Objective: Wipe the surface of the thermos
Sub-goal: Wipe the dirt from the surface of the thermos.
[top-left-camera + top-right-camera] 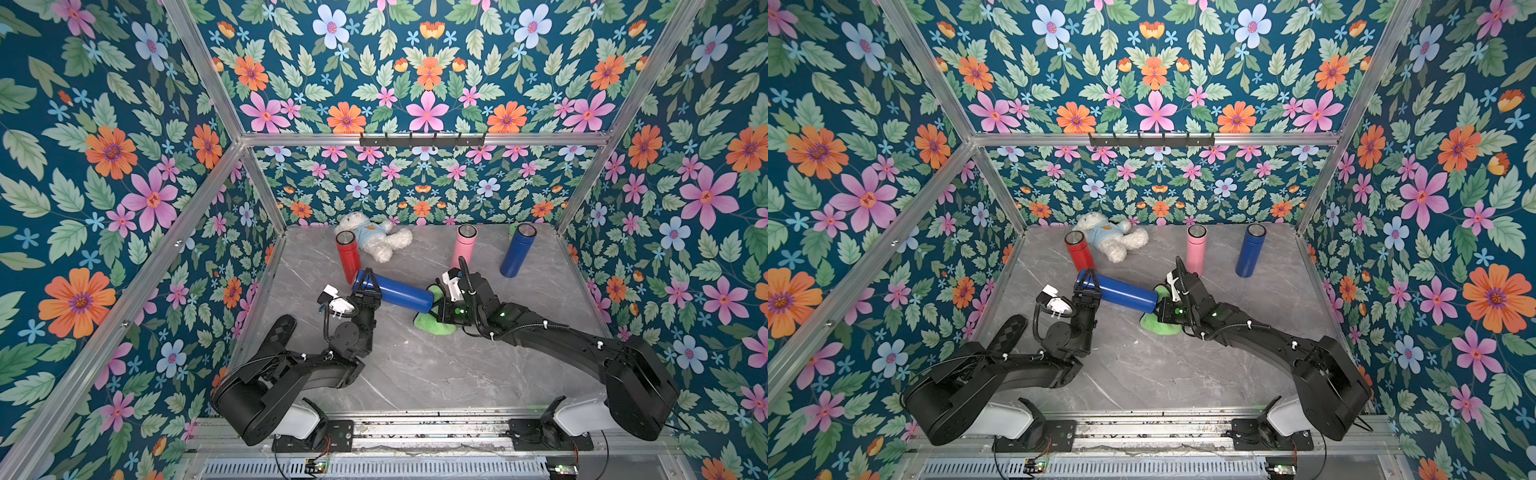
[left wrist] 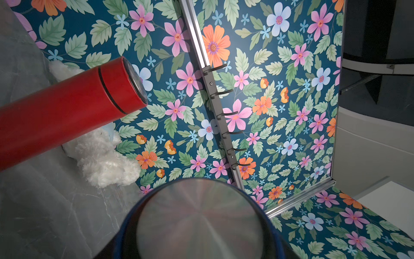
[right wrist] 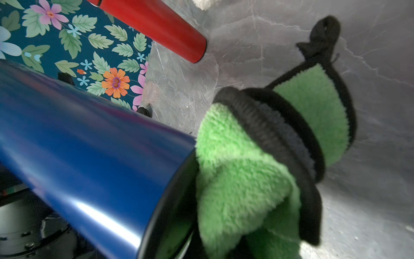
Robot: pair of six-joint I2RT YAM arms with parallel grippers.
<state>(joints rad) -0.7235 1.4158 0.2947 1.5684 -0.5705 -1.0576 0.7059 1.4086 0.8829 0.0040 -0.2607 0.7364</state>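
Four capped thermoses [image 1: 348, 255], contents hidden. Left gripper [image 1: 371, 286] clamps tipped blue thermos [image 1: 405, 295] near cap; right gripper [image 1: 438, 309], pinching green cloth [image 1: 432, 328], at its 4 o'clock end.

The sideways thermos [image 1: 399, 293] is in the middle of the frame, over the table [image 1: 415, 374]; its right end touches the cloth [image 1: 430, 326]. Just above its left end stands a second thermos [image 1: 348, 257], the plush toy [image 1: 374, 239] just right of it. Upper right stand a third thermos [image 1: 463, 247] and, further right, a fourth thermos [image 1: 517, 251]
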